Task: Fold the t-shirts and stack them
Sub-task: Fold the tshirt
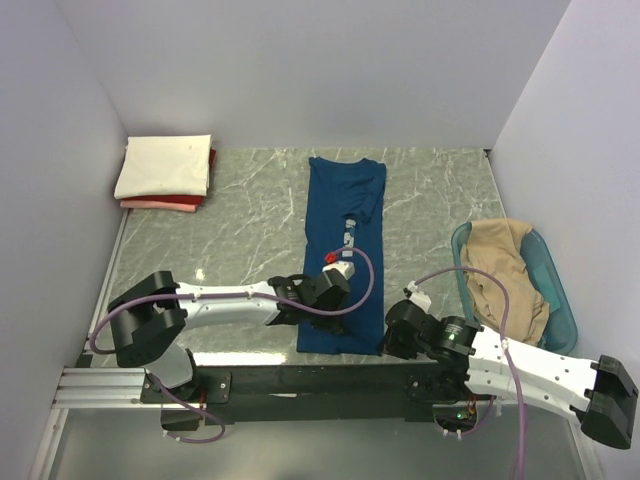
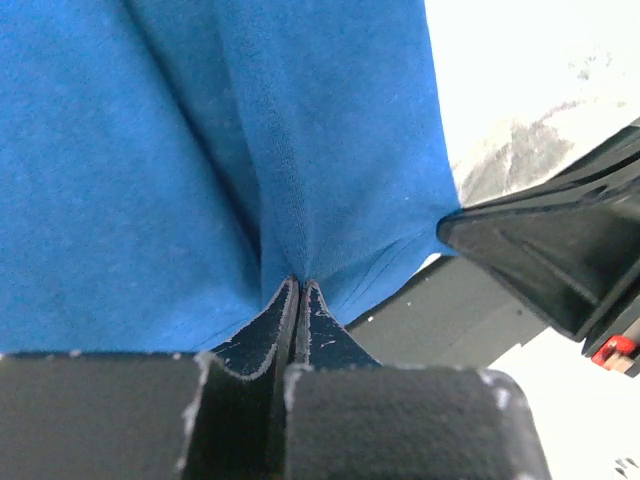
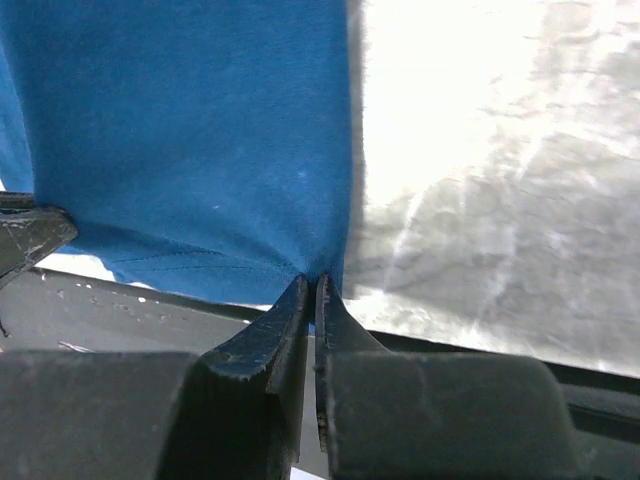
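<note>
A dark blue t-shirt (image 1: 340, 215) lies folded into a long strip down the middle of the marble table, collar end far. My left gripper (image 1: 304, 322) (image 2: 300, 285) is shut on its near hem at the middle. My right gripper (image 1: 388, 335) (image 3: 315, 280) is shut on the near right corner of the same hem; its black finger (image 2: 455, 228) also shows in the left wrist view. A cream t-shirt (image 1: 165, 165) lies folded on red and pink ones (image 1: 170, 203) at the far left. A tan t-shirt (image 1: 505, 270) is crumpled in the tub.
A teal plastic tub (image 1: 562, 300) stands at the right edge of the table. Pale walls close in the left, far and right sides. A black rail (image 1: 300, 380) runs along the near edge under the arm bases.
</note>
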`<state>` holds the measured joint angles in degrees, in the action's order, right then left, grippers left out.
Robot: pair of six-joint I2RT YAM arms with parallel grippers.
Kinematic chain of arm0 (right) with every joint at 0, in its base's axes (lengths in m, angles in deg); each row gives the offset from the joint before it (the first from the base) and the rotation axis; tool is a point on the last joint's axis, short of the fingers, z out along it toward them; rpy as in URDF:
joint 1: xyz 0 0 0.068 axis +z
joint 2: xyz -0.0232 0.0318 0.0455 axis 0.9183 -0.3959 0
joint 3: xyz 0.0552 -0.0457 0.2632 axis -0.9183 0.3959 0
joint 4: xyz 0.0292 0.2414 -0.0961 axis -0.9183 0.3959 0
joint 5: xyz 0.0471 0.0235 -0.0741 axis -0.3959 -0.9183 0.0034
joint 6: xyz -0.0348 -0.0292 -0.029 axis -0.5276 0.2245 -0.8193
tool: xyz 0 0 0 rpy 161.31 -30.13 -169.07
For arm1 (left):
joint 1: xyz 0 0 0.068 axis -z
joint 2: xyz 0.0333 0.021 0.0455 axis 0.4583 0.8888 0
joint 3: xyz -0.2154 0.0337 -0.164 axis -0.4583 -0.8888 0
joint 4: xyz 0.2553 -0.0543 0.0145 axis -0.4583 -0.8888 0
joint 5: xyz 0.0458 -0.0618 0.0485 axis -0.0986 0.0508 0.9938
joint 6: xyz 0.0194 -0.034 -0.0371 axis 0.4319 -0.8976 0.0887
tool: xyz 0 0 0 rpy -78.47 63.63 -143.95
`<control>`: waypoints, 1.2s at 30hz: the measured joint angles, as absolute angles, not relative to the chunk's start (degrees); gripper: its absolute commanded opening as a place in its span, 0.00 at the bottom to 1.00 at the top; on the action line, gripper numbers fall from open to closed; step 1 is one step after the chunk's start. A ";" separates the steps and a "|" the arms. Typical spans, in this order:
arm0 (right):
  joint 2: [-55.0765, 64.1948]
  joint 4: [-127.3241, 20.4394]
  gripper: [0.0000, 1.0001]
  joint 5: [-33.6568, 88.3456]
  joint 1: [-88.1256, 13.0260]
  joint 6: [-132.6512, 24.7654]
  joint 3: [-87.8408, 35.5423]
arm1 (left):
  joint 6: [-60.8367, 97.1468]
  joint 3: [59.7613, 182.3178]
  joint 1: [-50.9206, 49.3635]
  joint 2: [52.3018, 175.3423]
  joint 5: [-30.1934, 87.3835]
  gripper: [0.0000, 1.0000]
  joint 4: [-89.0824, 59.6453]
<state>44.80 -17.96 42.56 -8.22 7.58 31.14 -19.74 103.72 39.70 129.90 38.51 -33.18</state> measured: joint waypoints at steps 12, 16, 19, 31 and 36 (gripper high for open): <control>48.45 -13.46 0.22 43.13 -8.22 8.65 31.05 | -23.93 96.42 37.80 128.19 31.21 0.01 -24.94; 48.45 -12.37 0.34 43.15 -8.22 8.47 30.94 | -24.48 95.48 37.78 128.72 29.24 0.01 -22.91; 48.67 -10.86 0.38 43.52 -8.24 8.10 30.22 | -24.55 95.26 37.78 129.05 27.97 0.02 -21.58; 50.79 -5.22 0.39 47.56 -8.50 6.57 22.76 | -25.95 94.45 35.90 128.98 19.97 0.03 -14.10; 50.75 -4.37 0.39 48.35 -8.77 5.83 22.13 | -26.75 94.87 34.17 128.98 16.74 0.03 -13.20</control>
